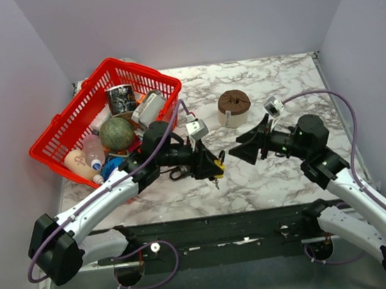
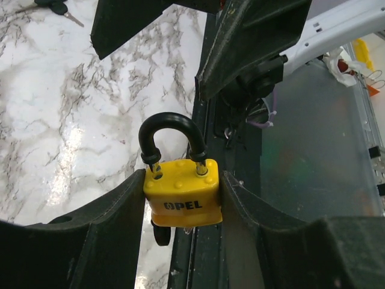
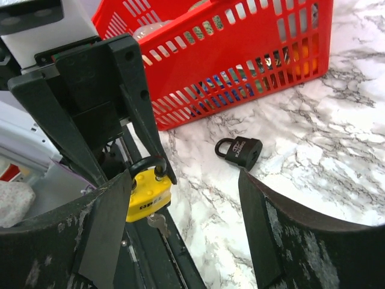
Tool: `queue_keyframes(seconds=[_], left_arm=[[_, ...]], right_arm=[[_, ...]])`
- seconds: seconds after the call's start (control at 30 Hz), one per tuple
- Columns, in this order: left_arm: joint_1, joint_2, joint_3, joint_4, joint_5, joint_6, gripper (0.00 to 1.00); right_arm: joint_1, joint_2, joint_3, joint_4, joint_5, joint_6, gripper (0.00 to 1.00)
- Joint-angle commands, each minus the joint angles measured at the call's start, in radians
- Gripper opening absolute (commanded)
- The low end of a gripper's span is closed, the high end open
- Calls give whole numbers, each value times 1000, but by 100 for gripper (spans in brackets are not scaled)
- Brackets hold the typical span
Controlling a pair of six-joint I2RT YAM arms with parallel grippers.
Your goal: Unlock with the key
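Marble table (image 1: 287, 168): yellow padlock (image 2: 182, 192) held up near the front edge.
The left gripper (image 2: 183, 180) is clamped on the padlock's body. The key (image 3: 157, 221) protrudes from the padlock's underside. The right gripper (image 3: 183, 180) faces the padlock, its jaws wide apart and holding nothing.

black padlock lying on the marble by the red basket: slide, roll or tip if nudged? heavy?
The black padlock lies flat, face up, on the glossy marble table, so a nudge would probably slide it, not roll or tip it. It looks compact and solid with a closed shackle: likely rigid and heavy for its size.
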Motion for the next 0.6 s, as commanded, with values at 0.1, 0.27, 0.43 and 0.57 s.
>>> queue_keyframes(seconds=[0.1, 0.27, 0.43, 0.57], left_arm=[[2, -12, 19, -13, -118, 76, 0], [2, -17, 19, -36, -137, 91, 0], [2, -11, 19, -20, 15, 76, 0], [2, -2, 37, -28, 109, 87, 0]], right_arm=[[57, 41, 43, -18, 63, 31, 80], [124, 93, 56, -14, 118, 37, 78], [132, 93, 46, 52, 65, -24, 80], [132, 99, 84, 34, -62, -123, 83]])
